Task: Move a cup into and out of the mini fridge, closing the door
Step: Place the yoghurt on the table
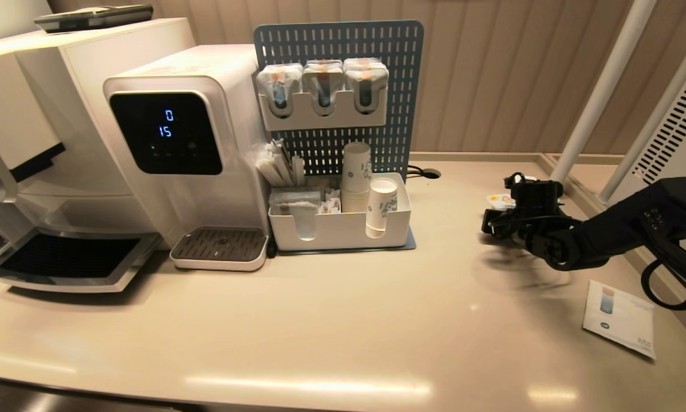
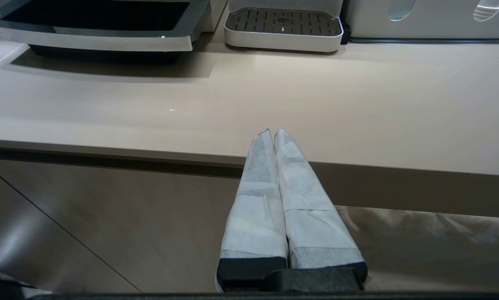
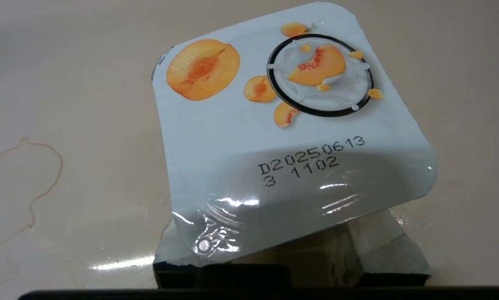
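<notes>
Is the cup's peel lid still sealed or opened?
Sealed, as far as visible: the cup's peach-printed lid lies flat across the top, no corner lifted.

right hand point(image 1: 495, 220) at cup point(image 1: 500, 200), counter point(image 1: 343, 320)

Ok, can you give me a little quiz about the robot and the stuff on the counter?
1. True or false: the robot's left hand, down by the front edge of the beige counter, is wide open.
2. Which fruit is pictured on the peel lid of the tiny white plastic tub? A strawberries, B peaches, C bananas.
3. Which of the robot's hands is at the tub?

Key
1. False, its fingers are pressed shut.
2. B.
3. The right hand.
</notes>
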Controlling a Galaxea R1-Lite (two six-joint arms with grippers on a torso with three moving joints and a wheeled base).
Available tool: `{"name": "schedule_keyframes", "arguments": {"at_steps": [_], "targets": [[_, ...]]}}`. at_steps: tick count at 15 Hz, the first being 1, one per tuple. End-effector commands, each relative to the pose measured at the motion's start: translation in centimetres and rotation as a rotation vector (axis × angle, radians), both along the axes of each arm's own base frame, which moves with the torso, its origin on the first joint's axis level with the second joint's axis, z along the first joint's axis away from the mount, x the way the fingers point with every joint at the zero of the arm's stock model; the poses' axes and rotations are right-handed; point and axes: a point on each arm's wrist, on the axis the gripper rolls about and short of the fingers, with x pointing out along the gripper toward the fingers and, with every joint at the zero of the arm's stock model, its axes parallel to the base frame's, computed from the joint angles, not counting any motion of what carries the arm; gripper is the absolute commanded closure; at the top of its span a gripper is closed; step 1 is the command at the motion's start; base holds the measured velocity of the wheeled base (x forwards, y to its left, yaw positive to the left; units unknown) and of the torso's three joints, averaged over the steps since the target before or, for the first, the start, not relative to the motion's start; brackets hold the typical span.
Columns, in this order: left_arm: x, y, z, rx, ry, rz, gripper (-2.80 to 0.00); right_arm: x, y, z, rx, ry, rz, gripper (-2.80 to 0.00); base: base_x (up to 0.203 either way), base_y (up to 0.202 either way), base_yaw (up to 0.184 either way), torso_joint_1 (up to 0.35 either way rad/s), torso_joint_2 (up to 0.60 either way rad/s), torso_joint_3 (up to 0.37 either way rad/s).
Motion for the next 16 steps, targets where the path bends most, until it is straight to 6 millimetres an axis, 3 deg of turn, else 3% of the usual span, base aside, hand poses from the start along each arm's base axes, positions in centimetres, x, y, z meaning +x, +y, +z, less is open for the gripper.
{"name": "schedule_keyframes", "arguments": {"at_steps": [1,2,3,7,10,16], "targets": [[0.0,0.0,0.0,0.0,0.003,0.002,0.0,0.4,0.0,-1.5,-0.002,0.036,-0.001,0.0,0.0,0.0,0.0,0.0,0.0,0.0],[0.0,0.0,0.0,0.0,0.003,0.002,0.0,0.3,0.0,-1.7,-0.004,0.043,-0.004,0.0,0.0,0.0,0.0,0.0,0.0,0.0],[0.0,0.0,0.0,0.0,0.003,0.002,0.0,0.4,0.0,-1.7,-0.013,0.047,-0.019,-2.8,0.0,0.0,0.0,0.0,0.0,0.0],[0.0,0.0,0.0,0.0,0.003,0.001,0.0,-0.2,-0.1,-0.8,-0.01,0.036,-0.023,-2.8,0.0,0.0,0.0,0.0,0.0,0.0],[0.0,0.0,0.0,0.0,0.003,0.001,0.0,-1.8,-0.2,0.3,-0.003,0.046,-0.015,-2.8,0.0,0.0,0.0,0.0,0.0,0.0],[0.0,0.0,0.0,0.0,0.003,0.001,0.0,-8.0,0.0,3.7,0.042,0.047,0.069,-2.8,0.0,0.0,0.0,0.0,0.0,0.0]]}}
